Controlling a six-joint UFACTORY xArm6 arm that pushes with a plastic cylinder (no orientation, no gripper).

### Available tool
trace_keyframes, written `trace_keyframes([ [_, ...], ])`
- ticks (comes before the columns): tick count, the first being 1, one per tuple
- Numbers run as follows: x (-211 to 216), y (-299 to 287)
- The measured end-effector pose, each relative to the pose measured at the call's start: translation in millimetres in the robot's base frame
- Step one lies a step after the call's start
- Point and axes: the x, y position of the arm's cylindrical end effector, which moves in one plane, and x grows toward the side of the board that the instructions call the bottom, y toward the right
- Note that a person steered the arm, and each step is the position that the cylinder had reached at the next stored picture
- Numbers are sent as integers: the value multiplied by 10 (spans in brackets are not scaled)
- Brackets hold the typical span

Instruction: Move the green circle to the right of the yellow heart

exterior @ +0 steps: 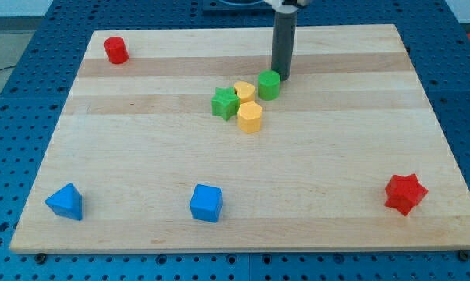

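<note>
Wooden counter (141, 156) is seen; the tool's tip (281, 78), nothing grasped, is set touching the green circle (268, 85), upper right. Beside it one yellow heart (243, 91) is counted.

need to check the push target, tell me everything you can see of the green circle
The green circle is a small, short cylinder, solid green with a matte, painted look, standing upright on its flat base on the wooden board, slightly above the board's centre. My tip sits right against its upper right side. On its left it is close to or touching the yellow heart; I cannot tell which. The green star lies further left, apart from it.
</note>
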Motion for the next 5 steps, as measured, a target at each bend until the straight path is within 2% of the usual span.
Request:
trace_keyframes([
  [2, 344, -356],
  [4, 344, -401],
  [5, 343, -173],
])
